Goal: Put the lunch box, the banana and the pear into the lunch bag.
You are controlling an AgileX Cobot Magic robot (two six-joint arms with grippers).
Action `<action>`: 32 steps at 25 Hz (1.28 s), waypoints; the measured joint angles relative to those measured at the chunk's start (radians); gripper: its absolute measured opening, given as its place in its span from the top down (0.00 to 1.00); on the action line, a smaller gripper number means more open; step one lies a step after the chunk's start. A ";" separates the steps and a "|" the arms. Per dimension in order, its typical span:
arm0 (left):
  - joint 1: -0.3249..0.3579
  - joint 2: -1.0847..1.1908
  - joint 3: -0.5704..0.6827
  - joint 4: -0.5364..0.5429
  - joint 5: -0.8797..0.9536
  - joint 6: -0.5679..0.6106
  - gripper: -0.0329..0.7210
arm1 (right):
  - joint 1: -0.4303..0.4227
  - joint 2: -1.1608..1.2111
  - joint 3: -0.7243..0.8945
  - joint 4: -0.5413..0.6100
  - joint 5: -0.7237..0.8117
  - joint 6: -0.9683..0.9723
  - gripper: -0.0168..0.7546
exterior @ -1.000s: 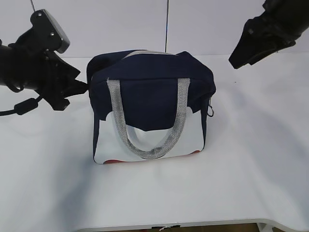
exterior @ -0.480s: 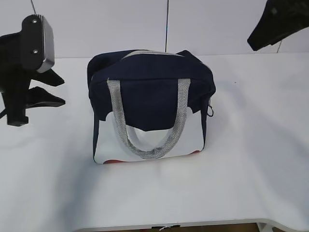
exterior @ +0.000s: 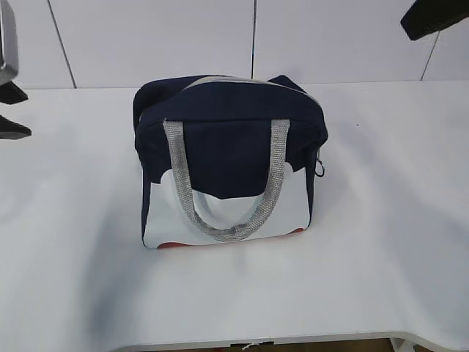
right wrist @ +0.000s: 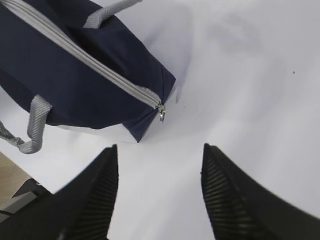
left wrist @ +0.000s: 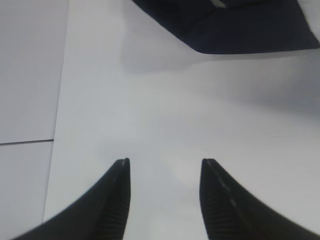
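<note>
One navy lunch bag (exterior: 231, 139), zipped, grey handles (exterior: 227, 191).

One lunch bag (exterior: 231, 147), two grey handles (exterior: 223, 187), one zipper (right wrist: 85, 62).

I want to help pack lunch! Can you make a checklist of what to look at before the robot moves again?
1. Lunch bag standing upright on the table: ok.
2. Zipper open for packing: not ok, it looks zipped to the ring pull.
3. Left gripper open and empty: ok.
4. Right gripper open and empty: ok.
5. Lunch box, banana and pear in sight: not ok, no view shows them.
6. Food already inside the bag: cannot tell.
</note>
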 joint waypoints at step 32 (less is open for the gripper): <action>0.000 -0.439 0.002 0.035 0.273 -0.849 0.52 | 0.328 -0.403 0.000 -0.399 0.020 0.162 0.40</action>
